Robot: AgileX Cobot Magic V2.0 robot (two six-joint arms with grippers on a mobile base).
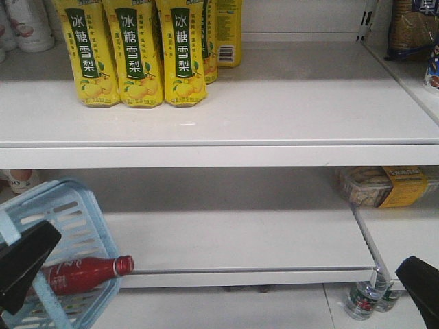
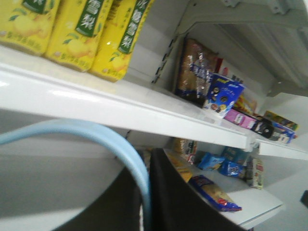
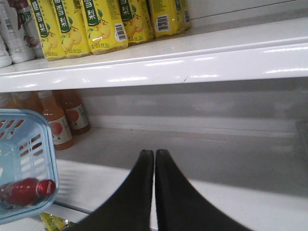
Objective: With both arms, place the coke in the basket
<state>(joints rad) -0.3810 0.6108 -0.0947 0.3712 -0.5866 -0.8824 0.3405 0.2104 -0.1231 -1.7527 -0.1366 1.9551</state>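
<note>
The coke (image 1: 86, 274) lies on its side in the basket (image 1: 82, 212) at 8 o'clock. The left gripper (image 2: 147, 192) clasps the basket handle (image 2: 96, 132). The right gripper (image 3: 154, 159), pressed closed and empty, hovers level at 4 o'clock.

The coke (image 1: 86, 274) is a red bottle with white script and a red cap, lying on its side inside the basket (image 1: 89, 219), cap pointing toward 3 o'clock past the rim. The basket is light blue plastic with slotted walls and rounded corners, tilted, at about 8 o'clock in the front view, before the lower shelf.
</note>
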